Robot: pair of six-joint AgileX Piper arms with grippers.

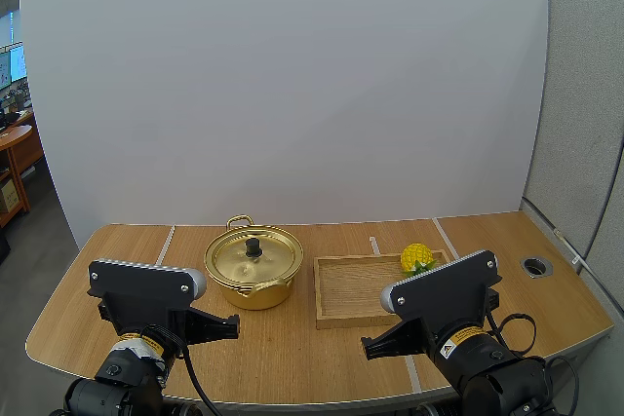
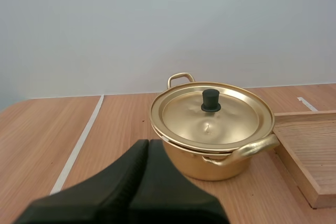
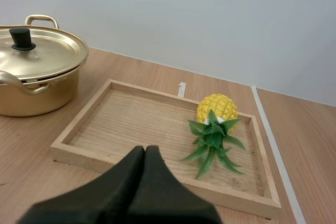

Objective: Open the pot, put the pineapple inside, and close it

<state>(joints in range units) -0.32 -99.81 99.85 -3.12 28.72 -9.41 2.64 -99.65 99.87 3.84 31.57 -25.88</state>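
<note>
The left jaws are seen clenched on nothing, their black fingers (image 2: 137,179) pressed together into one dark wedge, and are held over the counter (image 2: 47,135) near the golden pot (image 2: 212,163) but apart from it. The right jaws are likewise clenched and empty, poised before the near rim of the wooden tray (image 3: 79,153). The pot is closed: its lid (image 2: 220,121) is seated on the rim, with a black knob (image 2: 210,100) upright at the centre. The tray is set just beside the pot, on the robot's right. The pineapple (image 3: 216,109) is laid on its side in the tray's far right corner, its green leaves turned towards the right jaws.
</note>
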